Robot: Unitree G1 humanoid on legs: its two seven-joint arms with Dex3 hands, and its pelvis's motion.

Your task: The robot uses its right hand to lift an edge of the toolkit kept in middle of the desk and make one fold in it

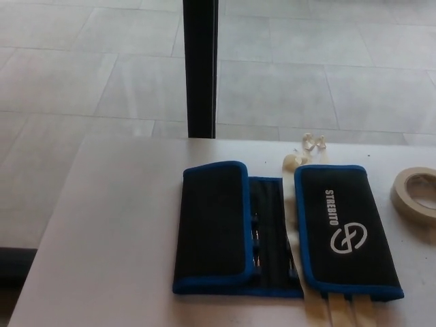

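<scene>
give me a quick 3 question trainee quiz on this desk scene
1. True or false: a robot hand rests on the toolkit.
2. What sits at the desk's right edge? A) tape roll B) mug C) scissors
3. Fill in: the toolkit's edging is ____.

Key: 1 false, no hand is in view. 2 A. 3 blue.
</scene>
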